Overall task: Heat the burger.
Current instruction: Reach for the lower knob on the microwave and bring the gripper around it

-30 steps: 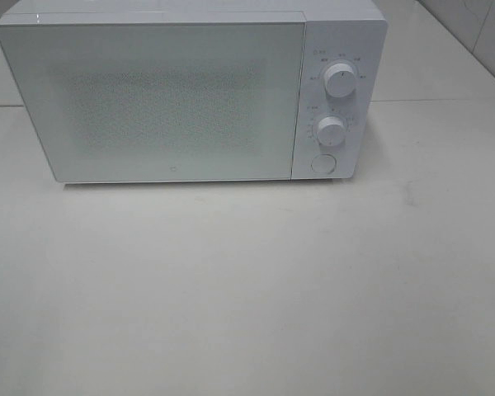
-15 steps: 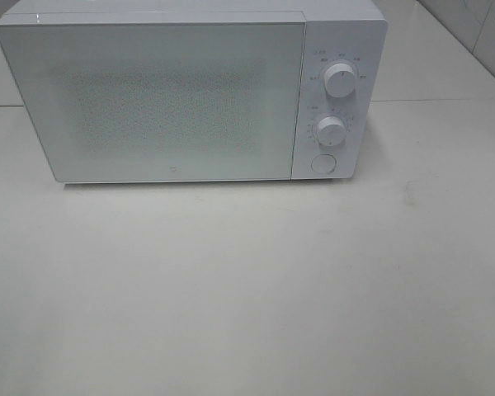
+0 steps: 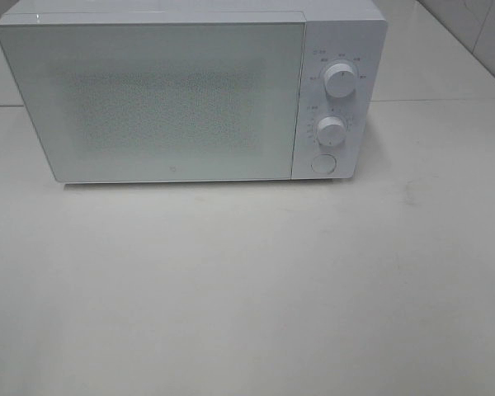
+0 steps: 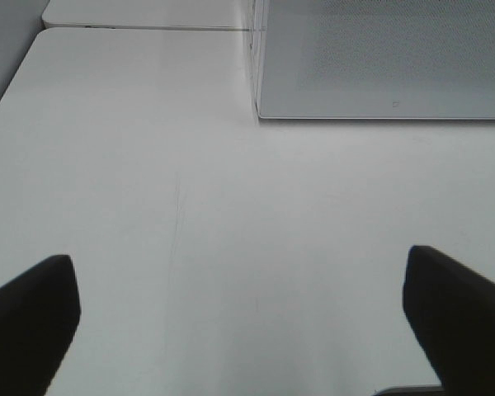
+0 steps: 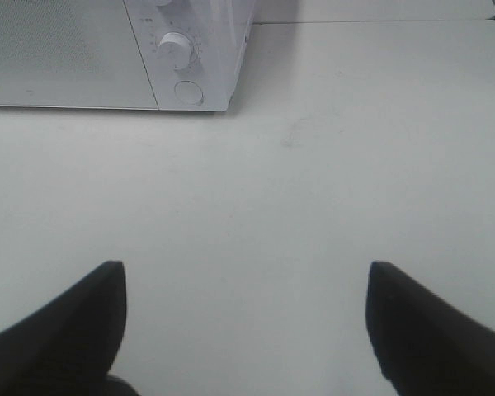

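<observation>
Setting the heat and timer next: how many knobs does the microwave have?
2, both right of the door: upper knob, lower knob directly beneath it. The round button under them isn't a knob. None seem hidden.

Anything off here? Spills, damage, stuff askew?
Nothing is spilled or damaged. The microwave sits square with its door shut. The only blemishes are a faint smudge on the table to the right of it and a thin hairline mark in the left wrist view. The burger shows in no view.
</observation>
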`<state>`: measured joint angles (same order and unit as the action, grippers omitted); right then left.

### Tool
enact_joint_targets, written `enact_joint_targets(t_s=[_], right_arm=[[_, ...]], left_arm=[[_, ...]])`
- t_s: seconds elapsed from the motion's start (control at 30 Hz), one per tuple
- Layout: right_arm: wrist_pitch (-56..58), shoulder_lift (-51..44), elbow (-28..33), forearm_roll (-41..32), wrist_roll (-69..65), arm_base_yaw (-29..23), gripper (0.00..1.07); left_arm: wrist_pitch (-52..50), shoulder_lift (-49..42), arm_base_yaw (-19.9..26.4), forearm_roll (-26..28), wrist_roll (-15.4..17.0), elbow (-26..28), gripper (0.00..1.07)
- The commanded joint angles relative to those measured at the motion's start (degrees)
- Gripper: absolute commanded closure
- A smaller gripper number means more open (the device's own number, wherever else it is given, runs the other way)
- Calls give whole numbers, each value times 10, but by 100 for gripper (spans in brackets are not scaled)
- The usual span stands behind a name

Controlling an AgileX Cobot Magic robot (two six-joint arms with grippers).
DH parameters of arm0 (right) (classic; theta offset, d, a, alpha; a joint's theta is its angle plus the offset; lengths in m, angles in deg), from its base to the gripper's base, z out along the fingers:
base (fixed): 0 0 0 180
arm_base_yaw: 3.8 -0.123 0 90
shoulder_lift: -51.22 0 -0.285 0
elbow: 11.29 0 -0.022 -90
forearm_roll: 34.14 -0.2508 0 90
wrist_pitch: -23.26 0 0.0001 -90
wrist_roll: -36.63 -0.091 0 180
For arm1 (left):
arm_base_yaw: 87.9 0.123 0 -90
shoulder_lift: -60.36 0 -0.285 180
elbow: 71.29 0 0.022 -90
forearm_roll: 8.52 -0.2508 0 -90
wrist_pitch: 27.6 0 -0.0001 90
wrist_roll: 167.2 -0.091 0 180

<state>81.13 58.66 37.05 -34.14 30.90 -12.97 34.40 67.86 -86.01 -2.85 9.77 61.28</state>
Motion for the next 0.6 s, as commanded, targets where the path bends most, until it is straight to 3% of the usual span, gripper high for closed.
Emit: enact_joint_targets(t_s=[0.03,0.33,0.6], right_arm=[[-9,-14,3,0,2,2,32],[-38,7,-18,0,3,2,32],[-151,88,-23,0,3,2,32]], left_arm=[[-7,-13,0,2,0,-2,7],[-7,-13,0,2,0,-2,8],[-7,-13,0,2,0,-2,8]])
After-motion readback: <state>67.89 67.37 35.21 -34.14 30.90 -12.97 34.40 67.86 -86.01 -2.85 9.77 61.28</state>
